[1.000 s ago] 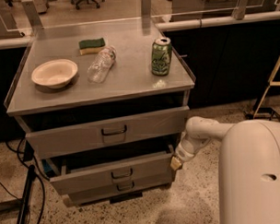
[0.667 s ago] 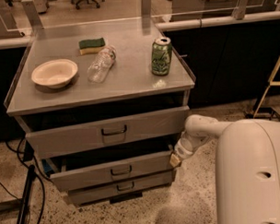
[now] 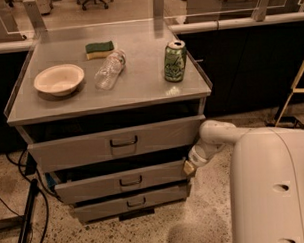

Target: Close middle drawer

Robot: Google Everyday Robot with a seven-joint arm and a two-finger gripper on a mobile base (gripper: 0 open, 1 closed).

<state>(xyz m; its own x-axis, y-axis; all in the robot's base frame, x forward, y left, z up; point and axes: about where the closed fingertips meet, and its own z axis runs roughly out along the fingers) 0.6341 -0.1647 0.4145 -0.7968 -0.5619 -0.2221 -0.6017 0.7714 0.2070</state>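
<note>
The gripper (image 3: 188,167) sits against the right end of the middle drawer (image 3: 109,184), which protrudes part-open, second of three. The gripper is shut. Risk: off-centre pushing may skew and jam the drawer, or the gripper may slip off the corner. Compared with one second ago, the drawer front stands slightly further in.

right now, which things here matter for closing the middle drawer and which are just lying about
Job: wide shallow grey metal middle drawer, partly open; robot's gripper, at that drawer's right front corner.
Lying about: round white bowl, clear plastic bottle on its side, green drink can, green-and-yellow sponge, all on the grey cabinet top; taller top drawer; lowest drawer.
</note>
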